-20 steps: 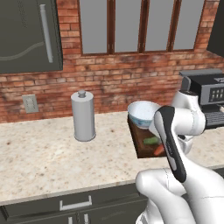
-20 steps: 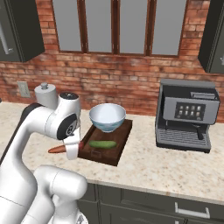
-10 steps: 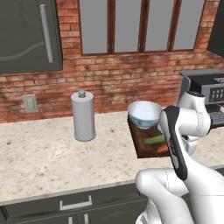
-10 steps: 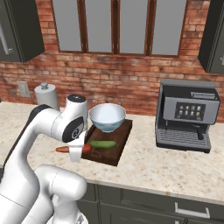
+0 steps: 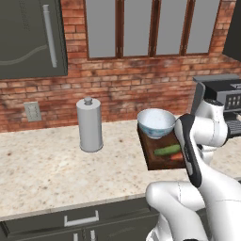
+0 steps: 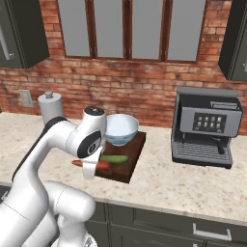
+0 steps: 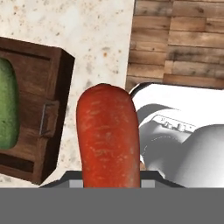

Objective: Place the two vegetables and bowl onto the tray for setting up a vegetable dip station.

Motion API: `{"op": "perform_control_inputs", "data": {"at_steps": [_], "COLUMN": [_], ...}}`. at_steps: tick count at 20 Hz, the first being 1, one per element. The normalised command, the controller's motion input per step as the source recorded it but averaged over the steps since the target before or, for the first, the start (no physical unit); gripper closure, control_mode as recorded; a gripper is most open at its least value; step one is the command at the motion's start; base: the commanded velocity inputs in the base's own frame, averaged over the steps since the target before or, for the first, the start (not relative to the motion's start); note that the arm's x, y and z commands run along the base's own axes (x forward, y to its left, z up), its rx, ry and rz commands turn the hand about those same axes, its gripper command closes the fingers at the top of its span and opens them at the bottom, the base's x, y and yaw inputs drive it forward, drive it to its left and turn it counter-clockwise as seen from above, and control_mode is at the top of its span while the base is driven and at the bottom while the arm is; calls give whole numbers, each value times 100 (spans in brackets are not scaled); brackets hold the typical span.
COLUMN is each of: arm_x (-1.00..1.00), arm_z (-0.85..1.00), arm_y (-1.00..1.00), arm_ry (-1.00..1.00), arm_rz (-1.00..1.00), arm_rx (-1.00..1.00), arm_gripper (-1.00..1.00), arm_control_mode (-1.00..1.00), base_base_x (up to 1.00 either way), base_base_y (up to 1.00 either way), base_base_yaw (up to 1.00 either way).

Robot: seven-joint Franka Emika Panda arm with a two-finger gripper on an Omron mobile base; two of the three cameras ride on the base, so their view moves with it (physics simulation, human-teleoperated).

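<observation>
Between the jaws, closed on it, the carrot ran lengthwise straight out from the gripper; the tray lay just beside, cucumber inside.

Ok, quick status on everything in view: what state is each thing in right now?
Carrot: held in the gripper, lifted beside the tray's near end, not yet set down.
Cucumber: lying flat on the tray.
Bowl: upright at the tray's far end.
Tray: flat on the counter.
Canister: upright, lid on.
Coffee machine: standing on the counter.
</observation>
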Motion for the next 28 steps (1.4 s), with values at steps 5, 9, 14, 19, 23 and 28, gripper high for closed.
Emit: {"op": "perform_control_inputs", "data": {"at_steps": [5,9,14,19,23,28], "arm_x": [27,25,23,23,25,23], "arm_z": [-9,-9,-15,-16,-17,-18], "arm_y": [-16,-15,-10,-12,-5,-2], "arm_ry": [0,0,0,0,0,0], "arm_rz": [-9,-5,-4,-3,-1,0], "arm_rx": [0,0,0,0,0,3], "arm_gripper": [100,100,100,100,100,100], "arm_control_mode": [-100,-100,-100,-100,-100,-100], "base_base_x": [0,0,0,0,0,0], "base_base_y": [0,0,0,0,0,0], "base_base_yaw": [0,0,0,0,0,0]}}
